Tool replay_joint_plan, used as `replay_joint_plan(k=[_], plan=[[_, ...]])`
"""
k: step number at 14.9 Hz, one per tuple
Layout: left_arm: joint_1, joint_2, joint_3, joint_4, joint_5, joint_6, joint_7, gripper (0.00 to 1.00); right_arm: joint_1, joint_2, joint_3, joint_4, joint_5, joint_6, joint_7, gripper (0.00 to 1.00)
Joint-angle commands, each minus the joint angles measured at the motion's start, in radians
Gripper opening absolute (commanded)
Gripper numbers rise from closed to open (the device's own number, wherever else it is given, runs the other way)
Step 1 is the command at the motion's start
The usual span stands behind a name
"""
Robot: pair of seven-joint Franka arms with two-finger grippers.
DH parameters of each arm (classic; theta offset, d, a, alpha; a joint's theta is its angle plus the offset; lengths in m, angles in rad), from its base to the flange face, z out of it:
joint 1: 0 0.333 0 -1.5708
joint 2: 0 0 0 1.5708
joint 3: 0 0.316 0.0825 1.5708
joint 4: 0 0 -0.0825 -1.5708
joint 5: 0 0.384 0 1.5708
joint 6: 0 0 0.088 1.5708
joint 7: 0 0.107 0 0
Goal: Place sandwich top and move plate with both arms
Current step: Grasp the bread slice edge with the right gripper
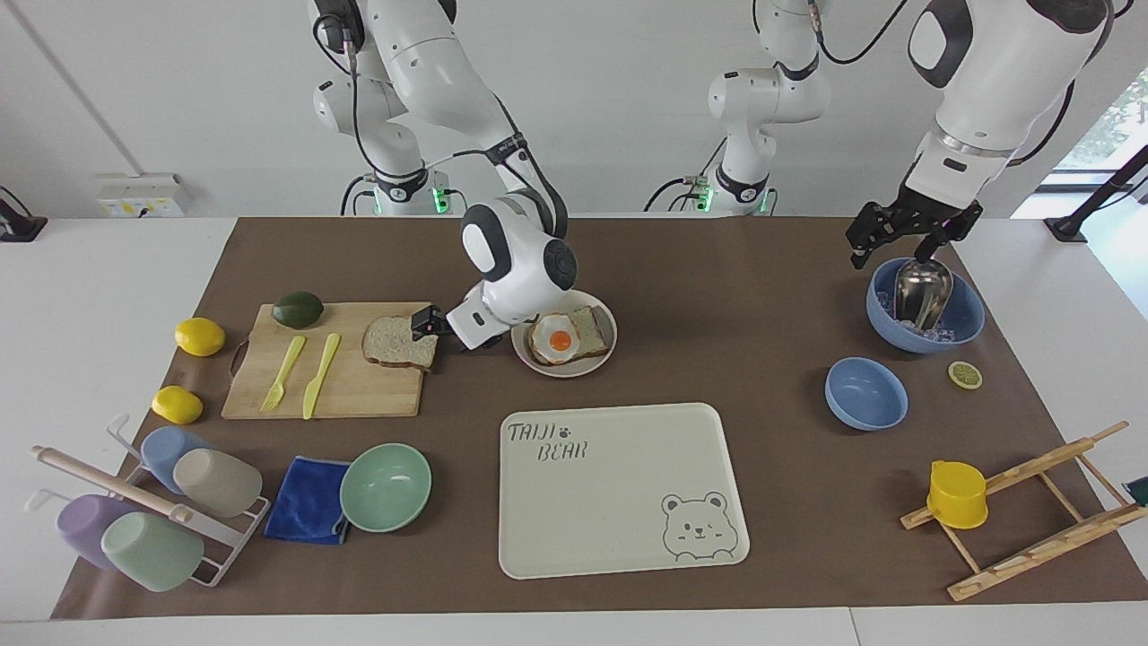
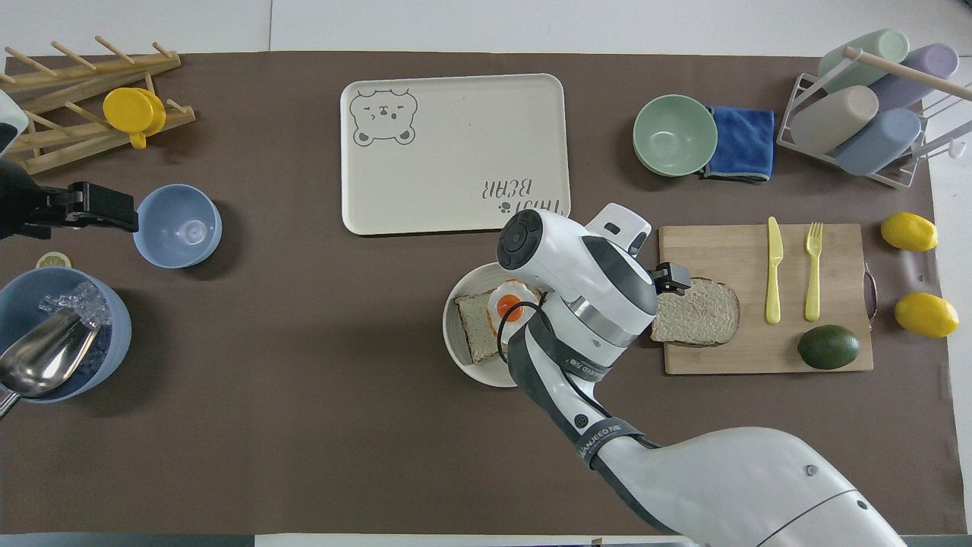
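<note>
Right gripper (image 1: 430, 325): positioned low at the edge of the sandwich top (image 1: 401, 342) that faces the plate (image 1: 605, 318). Whether its fingers are apart or clamped on the crust cannot be told in either view. The right arm (image 2: 577, 289) crosses above the plate's 3 o'clock rim in the overhead view.

Sandwich top: lies flat on the wooden cutting board (image 2: 759, 357), at the board end toward the plate, overhanging that edge slightly. On the same board: a yellow knife (image 2: 773, 270), a yellow fork (image 2: 814, 270) and an avocado (image 2: 828, 347).

Plate: sits mid-table, nearer to the robots than the cream bear tray (image 1: 619, 489); in the facing view the tray is at the plate's 6 o'clock. The plate carries a bread slice (image 1: 592, 327) topped with a fried egg (image 1: 558, 337).

Left gripper (image 1: 906, 235): waits above the empty blue bowl (image 1: 964, 323), at the left arm's end of the table. Its fingers appear spread, with nothing between them.
</note>
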Motion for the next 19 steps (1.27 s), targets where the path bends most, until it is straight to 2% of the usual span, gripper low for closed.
replay_joint_plan(k=[1, 4, 16, 18, 19], plan=[[0.009, -0.021, -0.004, -0.02, 0.0, -0.013, -0.009, 1.0, 0.003, -0.013, 0.006, -0.024, -0.027, 0.02, 0.03, 1.0], [0.007, -0.023, -0.004, -0.02, 0.0, -0.013, -0.008, 1.0, -0.006, -0.034, 0.004, -0.115, -0.059, 0.083, 0.058, 1.0], [0.009, -0.023, -0.004, -0.02, 0.0, -0.013, -0.008, 1.0, -0.006, -0.051, 0.004, -0.155, -0.106, 0.079, 0.072, 1.0], [0.007, -0.023, -0.004, -0.02, 0.0, -0.013, -0.008, 1.0, -0.006, -0.053, 0.004, -0.161, -0.106, 0.076, 0.07, 0.78], [0.007, -0.023, -0.004, -0.02, 0.0, -0.013, -0.008, 1.0, -0.006, -0.053, 0.004, -0.161, -0.106, 0.074, 0.07, 0.71]])
